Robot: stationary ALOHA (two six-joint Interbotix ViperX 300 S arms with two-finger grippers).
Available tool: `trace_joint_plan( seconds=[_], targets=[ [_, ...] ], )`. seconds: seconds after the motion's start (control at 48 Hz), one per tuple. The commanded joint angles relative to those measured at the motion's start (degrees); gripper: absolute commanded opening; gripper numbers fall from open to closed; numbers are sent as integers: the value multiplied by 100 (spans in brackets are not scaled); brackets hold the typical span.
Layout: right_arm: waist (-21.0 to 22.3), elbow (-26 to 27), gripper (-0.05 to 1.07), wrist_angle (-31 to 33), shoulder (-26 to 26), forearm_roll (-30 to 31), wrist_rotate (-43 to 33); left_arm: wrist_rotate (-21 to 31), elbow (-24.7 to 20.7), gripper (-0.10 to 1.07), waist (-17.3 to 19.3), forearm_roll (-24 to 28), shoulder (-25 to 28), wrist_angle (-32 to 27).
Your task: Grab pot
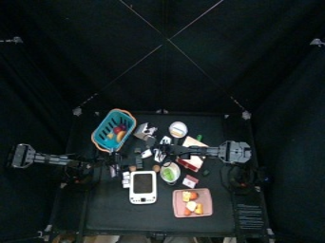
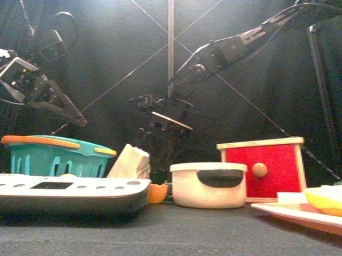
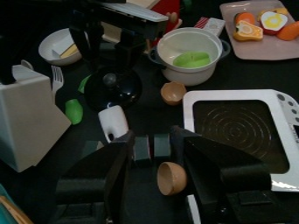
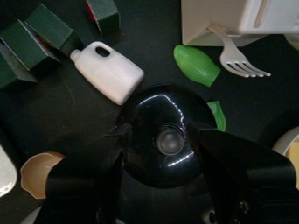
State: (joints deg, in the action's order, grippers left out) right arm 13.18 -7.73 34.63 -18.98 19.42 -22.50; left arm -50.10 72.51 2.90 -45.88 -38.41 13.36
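The pot (image 2: 207, 185) is white with black handles and stands open between the toy stove and the red box; it holds something green in the left wrist view (image 3: 190, 48) and shows in the top view (image 1: 169, 174). Its black domed lid (image 4: 170, 144) lies on the table apart from it, also seen in the left wrist view (image 3: 117, 85). My right gripper (image 4: 170, 133) hangs just over the lid, jaws open on either side of it; it also shows in the front view (image 2: 158, 120). My left gripper (image 3: 152, 144) is open and empty, held high at the left (image 2: 40, 95).
A white toy stove and a pink plate of food (image 3: 263, 26) lie near the front. A red box (image 2: 261, 170), a teal basket (image 2: 54, 155), a white carton (image 3: 30, 114), a white bottle (image 4: 107, 70), a fork (image 4: 239, 61) and toy eggshell halves (image 3: 173, 93) crowd the table.
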Motion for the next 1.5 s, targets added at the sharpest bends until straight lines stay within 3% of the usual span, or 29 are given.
trace_joint_plan(
  seconds=[0.0,0.25,0.521,0.812,1.479],
  targets=[
    [-35,0,87,-9,466,-62,18,0,-97,80,9,9,0,53],
    [-202,-527,87,-79,1327,-132,-88,9,-343,80,-53,53,132,79],
    [-536,-1310,87,-369,1828,-185,-44,62,-729,80,-352,-70,958,62],
    [-571,-1828,87,-396,1863,-316,-35,53,-800,80,-483,-9,1028,53],
    [-598,-1854,87,-457,1617,-378,-26,44,-343,80,-378,-9,457,158]
  ],
)
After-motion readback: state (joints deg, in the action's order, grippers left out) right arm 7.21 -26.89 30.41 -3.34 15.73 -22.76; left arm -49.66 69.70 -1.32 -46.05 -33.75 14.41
